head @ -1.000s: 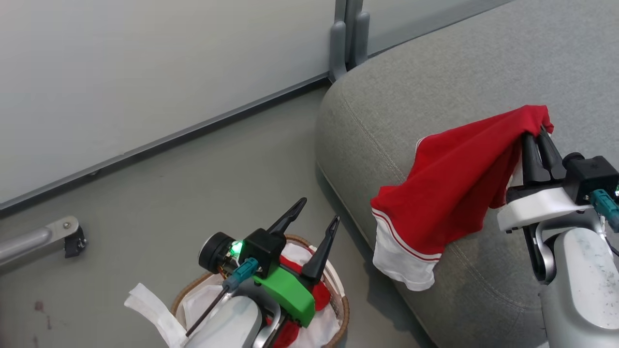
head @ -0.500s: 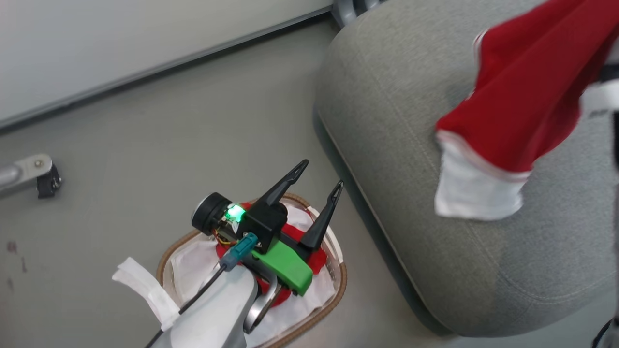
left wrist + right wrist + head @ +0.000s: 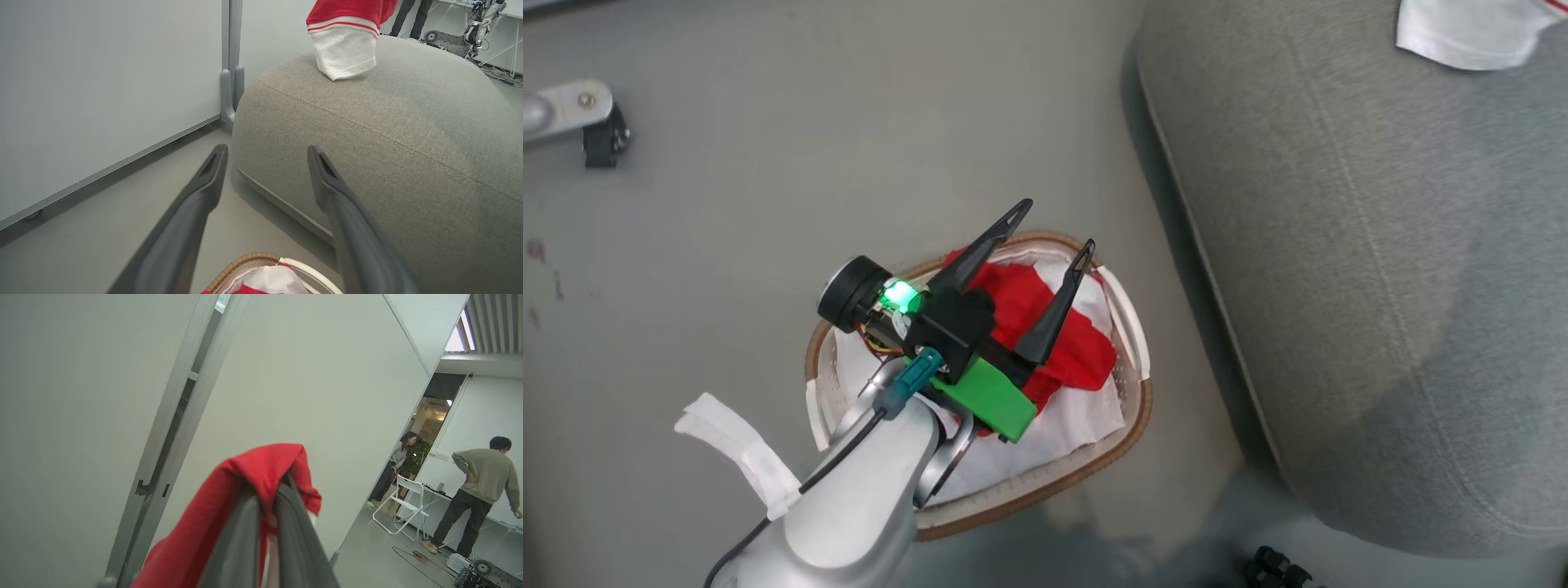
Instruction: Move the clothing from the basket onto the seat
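The basket [image 3: 1131, 433], white with a brown rim, sits on the floor just left of the seat [image 3: 1380, 286]. Red clothing [image 3: 1086, 351] lies crumpled in it on a white liner. My left gripper [image 3: 1055, 224] hovers over the basket, open and empty. In the left wrist view its fingers [image 3: 204, 192] point at the seat [image 3: 388, 122], with the basket rim [image 3: 245, 260] below them. My right gripper [image 3: 267, 490] is shut on a red garment [image 3: 196, 539] draped over its fingers. That garment's white trimmed end [image 3: 347, 53] hangs down onto the seat's top and shows as the white hem [image 3: 1462, 37].
A white strip [image 3: 735, 449] of tape hangs from my left arm's cable, left of the basket. A metal leg with a black foot [image 3: 584, 122] stands at the upper left. A pale wall panel [image 3: 102, 102] runs behind. Two people [image 3: 478, 490] and a white folding chair [image 3: 404, 506] are far off.
The head camera has tilted down and now looks onto the basket. The garment in my right gripper has left all but its white hem at the top edge. The left gripper stays open over the basket.
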`<state>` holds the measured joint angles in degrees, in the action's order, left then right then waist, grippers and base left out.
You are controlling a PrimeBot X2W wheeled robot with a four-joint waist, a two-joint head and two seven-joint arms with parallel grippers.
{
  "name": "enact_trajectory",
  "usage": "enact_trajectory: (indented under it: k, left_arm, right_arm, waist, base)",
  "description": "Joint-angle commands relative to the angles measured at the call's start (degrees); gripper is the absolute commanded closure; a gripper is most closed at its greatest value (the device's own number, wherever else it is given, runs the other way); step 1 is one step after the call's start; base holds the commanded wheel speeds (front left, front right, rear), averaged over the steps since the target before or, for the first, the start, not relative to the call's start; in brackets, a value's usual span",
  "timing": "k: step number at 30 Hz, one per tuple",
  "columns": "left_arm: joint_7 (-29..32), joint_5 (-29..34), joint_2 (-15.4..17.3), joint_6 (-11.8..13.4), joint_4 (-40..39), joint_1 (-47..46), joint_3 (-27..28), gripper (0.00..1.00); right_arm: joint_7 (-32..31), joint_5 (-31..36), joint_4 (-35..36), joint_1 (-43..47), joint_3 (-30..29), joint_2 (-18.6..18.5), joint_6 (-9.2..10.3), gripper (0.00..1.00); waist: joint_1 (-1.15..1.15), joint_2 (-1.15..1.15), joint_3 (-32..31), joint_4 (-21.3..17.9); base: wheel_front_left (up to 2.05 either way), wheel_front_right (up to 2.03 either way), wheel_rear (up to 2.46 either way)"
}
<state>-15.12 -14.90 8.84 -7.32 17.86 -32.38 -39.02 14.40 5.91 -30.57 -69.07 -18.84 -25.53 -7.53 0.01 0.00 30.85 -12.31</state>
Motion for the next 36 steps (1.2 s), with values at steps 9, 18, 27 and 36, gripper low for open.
enact_trajectory:
  k: [9,18,27,36]
  left_arm:
    - [-0.05,0.47,0.92,-0.03,-0.63,-0.89,1.8,0.0]
    - [-0.05,0.97,1.71,0.07,-0.6,0.18,3.07,0.0]
    - [-0.05,0.28,1.1,0.04,0.26,1.79,4.04,0.0]
    - [-0.05,-1.18,0.28,0.52,0.22,5.5,8.34,0.0]
  right_arm:
    - [0.83,1.78,-7.8,9.35,-6.38,4.98,0.08,1.0]
    - [0.87,2.75,-8.94,17.84,-9.25,9.96,0.08,0.88]
    - [0.87,3.12,-5.38,24.68,-10.46,14.06,0.08,0.0]
    - [0.88,1.52,-2.47,31.99,-5.76,15.64,0.08,0.0]
  waist:
    - [-0.01,0.0,7.07,4.24]
    - [-0.01,0.0,6.8,3.17]
    - [-0.01,0.0,2.99,2.16]
    - [-0.01,0.0,-5.24,2.21]
  base:
    - [0.0,0.0,0.0]
    - [0.0,0.0,0.0]
    - [0.0,0.0,0.0]
    - [0.0,0.0,0.0]
